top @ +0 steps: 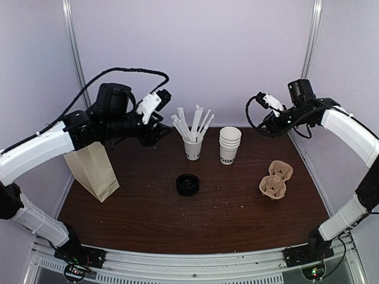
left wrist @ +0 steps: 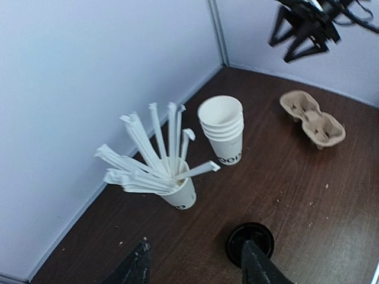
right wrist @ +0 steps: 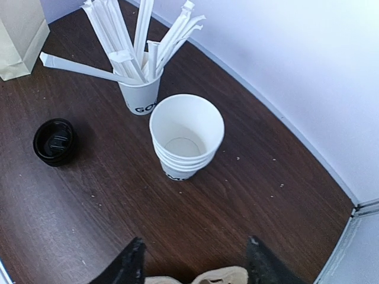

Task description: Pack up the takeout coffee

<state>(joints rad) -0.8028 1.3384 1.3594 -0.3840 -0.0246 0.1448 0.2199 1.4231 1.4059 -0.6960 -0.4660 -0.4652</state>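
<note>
Dark wood-grain tabletop (top: 148, 207), pale walls around. Left gripper (left wrist: 196, 245) and right gripper (right wrist: 195, 241) hang over the far side, fingers partly spread, gripping nothing. A round black plastic lid (top: 187, 184) lies mid-table, near the stacked white paper cups (top: 230, 145). No takeout coffee stands on the table.

You are working in a robotics lab cell, not a café. Plain pale panels (top: 237, 47) are boxing in a dark wood-grain surface (top: 148, 219), with aluminium posts (top: 74, 47) running up the back corners. A left arm (top: 35, 151) and a right arm (top: 349, 130) are rising from a metal rail (top: 189, 263) along the bottom edge, and loose cable (top: 130, 71) is looping at upper left. The only café wares sitting here are a paper bag (top: 95, 168), a cup of straws (top: 192, 148), stacked cups (top: 230, 145), a black lid and a pulp carrier (top: 276, 179).
</note>
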